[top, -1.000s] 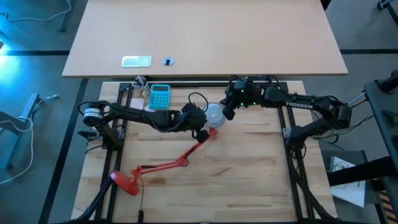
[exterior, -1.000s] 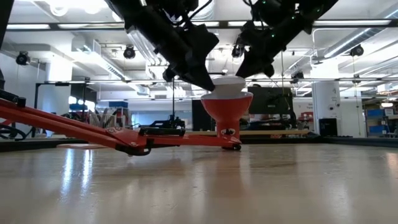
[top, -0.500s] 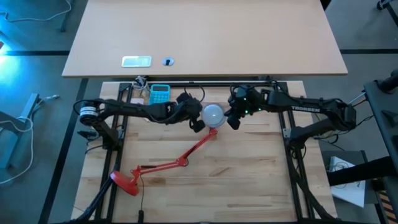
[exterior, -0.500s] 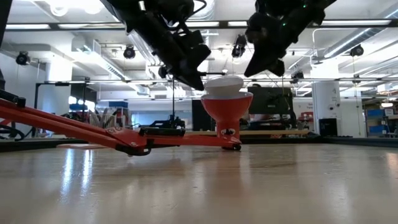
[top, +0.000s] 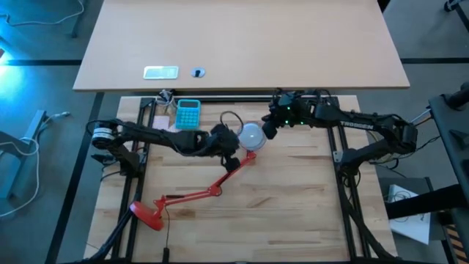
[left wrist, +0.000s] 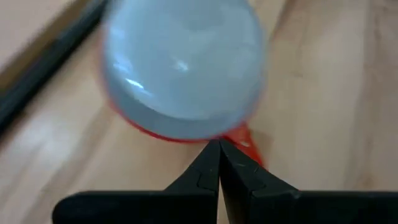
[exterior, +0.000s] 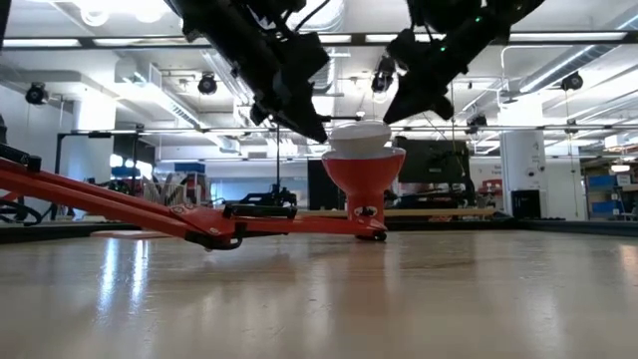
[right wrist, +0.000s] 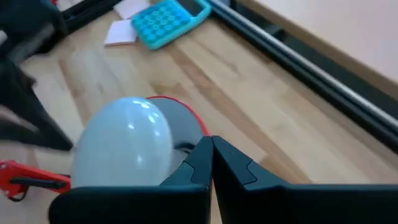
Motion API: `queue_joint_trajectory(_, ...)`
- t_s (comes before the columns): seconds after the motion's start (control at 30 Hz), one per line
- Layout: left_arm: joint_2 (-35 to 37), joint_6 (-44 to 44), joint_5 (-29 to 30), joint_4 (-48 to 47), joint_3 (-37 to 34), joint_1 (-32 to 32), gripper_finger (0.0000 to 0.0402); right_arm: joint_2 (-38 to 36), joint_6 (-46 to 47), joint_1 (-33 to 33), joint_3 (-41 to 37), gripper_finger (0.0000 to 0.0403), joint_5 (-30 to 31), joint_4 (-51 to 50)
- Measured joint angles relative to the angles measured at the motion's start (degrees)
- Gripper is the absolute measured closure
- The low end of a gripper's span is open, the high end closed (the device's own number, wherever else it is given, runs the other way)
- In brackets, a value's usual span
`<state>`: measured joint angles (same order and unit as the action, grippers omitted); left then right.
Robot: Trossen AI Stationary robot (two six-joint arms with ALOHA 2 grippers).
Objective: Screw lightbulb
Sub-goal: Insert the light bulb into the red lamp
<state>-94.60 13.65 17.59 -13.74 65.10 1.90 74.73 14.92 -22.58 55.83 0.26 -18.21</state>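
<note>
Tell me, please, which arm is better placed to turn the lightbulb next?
Neither clearly. The left gripper and right gripper flank the lightbulb in the red shade, both shut and empty.

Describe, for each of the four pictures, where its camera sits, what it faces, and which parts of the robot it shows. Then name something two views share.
High view: above the table, looking straight down; shows both arms, left gripper and right gripper flanking the lightbulb.
Low view: at tabletop height, looking level at the red lamp; both arms enter from above.
Left wrist view: on the left arm, facing the lightbulb past its shut fingers.
Right wrist view: on the right arm, facing lightbulb and blue calculator; its shut fingers show.
Shared: all four views show the lightbulb.
</note>
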Motion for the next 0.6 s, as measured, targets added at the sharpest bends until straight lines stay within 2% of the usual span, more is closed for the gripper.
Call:
queue_joint_trajectory(0.27,-4.5,1.6,0.5,6.4,0.0,-0.2,0.0401,4.1,0.1,0.6,0.0,0.0403,-5.8,0.1)
queue_joint_trajectory(0.6,-3.6,-1.1,0.9,5.3,0.7,3.0,0.0401,2.1,3.6,3.9,-0.1,0.0403,-6.0,-8.3)
